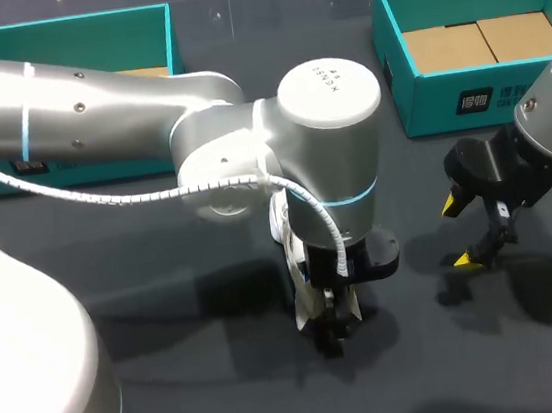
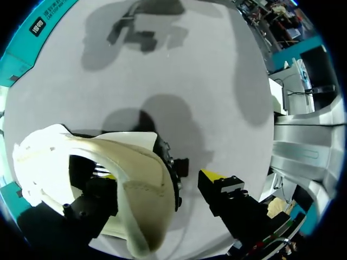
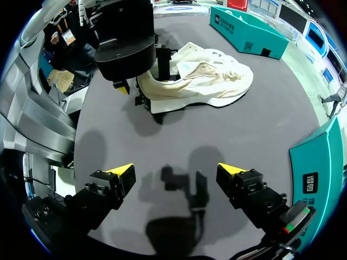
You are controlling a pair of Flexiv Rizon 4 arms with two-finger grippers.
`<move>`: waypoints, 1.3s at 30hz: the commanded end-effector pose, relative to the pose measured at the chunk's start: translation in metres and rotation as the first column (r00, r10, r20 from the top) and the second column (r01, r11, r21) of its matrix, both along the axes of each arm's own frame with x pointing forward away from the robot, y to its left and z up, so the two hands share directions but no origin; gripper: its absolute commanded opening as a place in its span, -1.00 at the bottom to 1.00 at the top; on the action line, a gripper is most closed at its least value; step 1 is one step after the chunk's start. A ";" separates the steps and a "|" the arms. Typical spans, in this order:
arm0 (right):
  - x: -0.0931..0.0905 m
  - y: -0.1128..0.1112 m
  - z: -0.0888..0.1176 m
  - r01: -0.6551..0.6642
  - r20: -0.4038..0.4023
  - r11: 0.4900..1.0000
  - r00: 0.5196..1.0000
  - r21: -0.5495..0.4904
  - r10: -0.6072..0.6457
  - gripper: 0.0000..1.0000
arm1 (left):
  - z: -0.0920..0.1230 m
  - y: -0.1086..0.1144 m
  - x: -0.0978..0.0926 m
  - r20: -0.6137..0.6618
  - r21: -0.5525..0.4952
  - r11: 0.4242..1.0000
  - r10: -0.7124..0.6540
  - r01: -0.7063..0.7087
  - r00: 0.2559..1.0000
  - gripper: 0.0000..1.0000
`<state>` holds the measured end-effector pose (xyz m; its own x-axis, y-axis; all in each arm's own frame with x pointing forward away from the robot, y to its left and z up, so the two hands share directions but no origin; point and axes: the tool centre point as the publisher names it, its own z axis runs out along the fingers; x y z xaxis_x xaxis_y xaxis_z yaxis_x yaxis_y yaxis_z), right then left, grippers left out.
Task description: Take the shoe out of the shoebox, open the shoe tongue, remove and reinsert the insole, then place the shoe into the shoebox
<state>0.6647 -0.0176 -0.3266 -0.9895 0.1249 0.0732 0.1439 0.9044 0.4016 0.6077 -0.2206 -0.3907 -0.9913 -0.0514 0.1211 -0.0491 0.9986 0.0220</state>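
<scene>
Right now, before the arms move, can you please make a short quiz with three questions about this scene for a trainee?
1. Fill in: the right gripper is ____ and holds nothing.
2. True or false: the shoe rests on the table.
3. Which gripper is at the shoe's heel end? A) left gripper B) right gripper C) neither
Key: 1 open; 2 true; 3 A.

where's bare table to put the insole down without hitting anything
Bare table lies between the left shoebox and right shoebox, between the shoe and the right gripper, and nearer than the shoe. Crowded at the shoe's heel, where the left gripper sits.
</scene>
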 end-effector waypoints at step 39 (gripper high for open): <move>-0.002 0.000 0.001 0.001 0.002 1.000 1.000 -0.002 -0.001 1.00 | 0.048 0.023 0.002 0.057 -0.019 0.999 0.047 -0.046 0.997 -1.00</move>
